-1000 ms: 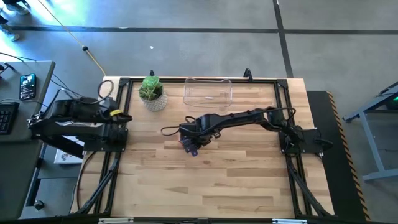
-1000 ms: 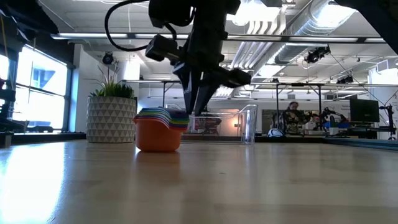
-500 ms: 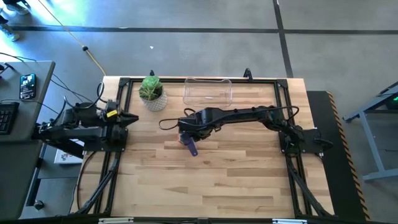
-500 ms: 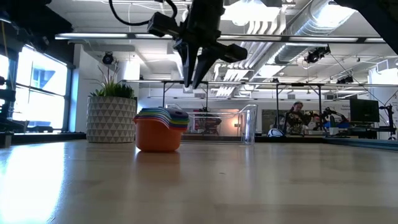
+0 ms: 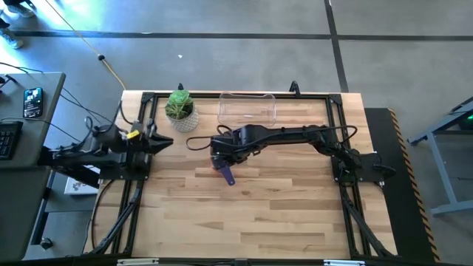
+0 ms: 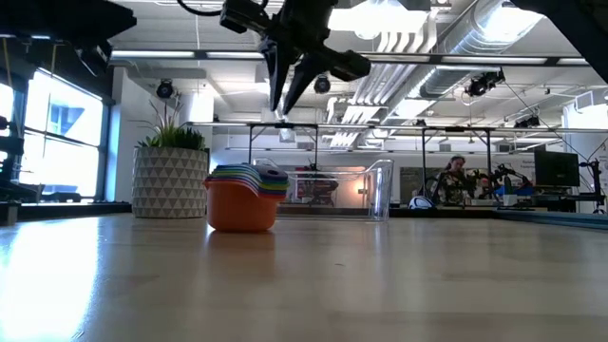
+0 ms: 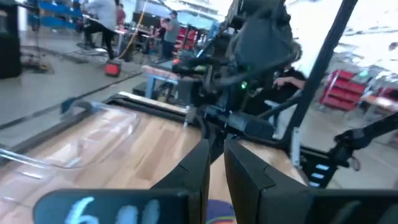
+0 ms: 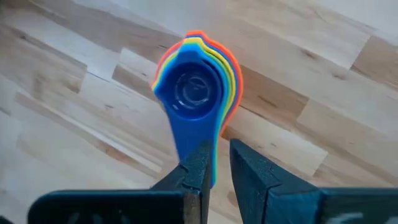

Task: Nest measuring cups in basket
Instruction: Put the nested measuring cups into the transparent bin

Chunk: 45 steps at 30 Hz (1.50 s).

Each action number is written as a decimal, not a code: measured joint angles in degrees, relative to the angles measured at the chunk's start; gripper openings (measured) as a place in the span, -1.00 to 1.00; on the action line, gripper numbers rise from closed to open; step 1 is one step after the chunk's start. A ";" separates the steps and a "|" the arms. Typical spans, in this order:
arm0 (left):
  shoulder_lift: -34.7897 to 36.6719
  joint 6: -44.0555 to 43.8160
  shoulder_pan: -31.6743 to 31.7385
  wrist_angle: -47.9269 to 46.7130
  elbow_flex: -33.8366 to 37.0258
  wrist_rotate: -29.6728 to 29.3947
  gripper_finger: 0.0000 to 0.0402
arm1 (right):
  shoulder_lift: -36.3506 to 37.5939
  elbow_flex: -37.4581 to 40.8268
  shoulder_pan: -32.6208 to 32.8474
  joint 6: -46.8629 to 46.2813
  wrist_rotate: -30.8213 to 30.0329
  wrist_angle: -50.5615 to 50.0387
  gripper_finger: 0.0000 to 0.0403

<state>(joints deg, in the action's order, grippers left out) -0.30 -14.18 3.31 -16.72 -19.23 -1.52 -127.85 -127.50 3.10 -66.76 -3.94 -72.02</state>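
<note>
The measuring cups [image 8: 198, 87] stand nested in one stack on the table, orange outermost and blue on top, with the handles [image 8: 194, 146] fanned toward the near edge. In the low view the stack [image 6: 244, 198] rests on its orange base. My right gripper [image 6: 282, 106] hangs slightly open well above the stack, pointing down; the right wrist view shows it [image 8: 219, 168] over the handles. The clear basket [image 5: 247, 108] sits at the far edge, behind the stack. My left gripper [image 5: 164, 142] is shut at the table's left edge, pointing right.
A whitish pot with a green plant [image 5: 181, 111] stands left of the basket [image 6: 353, 190] near the far edge. The right arm [image 5: 295, 136] stretches across the table's far half. Bare wood [image 5: 251, 214] lies in front of the stack. People show in the room behind.
My right gripper has risen straight up from beside the cup stack's handles to well above it. The stack has stayed in place on the table. My left arm has unfolded, and its gripper has moved toward the table's right, over the left edge.
</note>
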 joint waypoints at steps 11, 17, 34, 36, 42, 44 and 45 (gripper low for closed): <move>0.04 -3.77 0.00 14.96 9.05 6.31 -0.82 | -0.02 -3.56 0.90 -1.76 -0.16 -2.62 -0.75; 0.08 -4.72 0.00 15.58 11.02 5.30 -0.82 | -0.02 -5.17 1.75 -1.86 -0.64 -4.90 -0.75; 0.04 -3.61 0.02 17.98 18.61 -3.17 -0.82 | -0.02 -5.70 2.31 -4.14 0.47 -4.91 -0.75; -0.05 -2.40 0.09 17.99 18.61 -3.94 -0.82 | -0.02 -5.70 2.52 -4.54 0.35 -4.91 -0.75; -1.09 6.85 0.09 17.95 18.59 -3.78 -0.82 | -0.02 -5.70 2.70 -4.78 -0.03 -4.91 -0.75; -1.57 8.19 0.08 17.98 18.59 -3.67 -0.82 | -0.02 -5.70 2.70 -3.84 -0.05 -4.89 -0.75; -1.73 8.28 0.04 17.96 18.59 -3.67 -0.82 | -0.02 -5.70 2.70 -3.61 -0.03 -4.91 -0.75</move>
<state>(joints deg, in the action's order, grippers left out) -2.02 -5.89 3.36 1.24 -0.64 -5.19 -127.87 -133.21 5.80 -70.37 -3.97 -76.93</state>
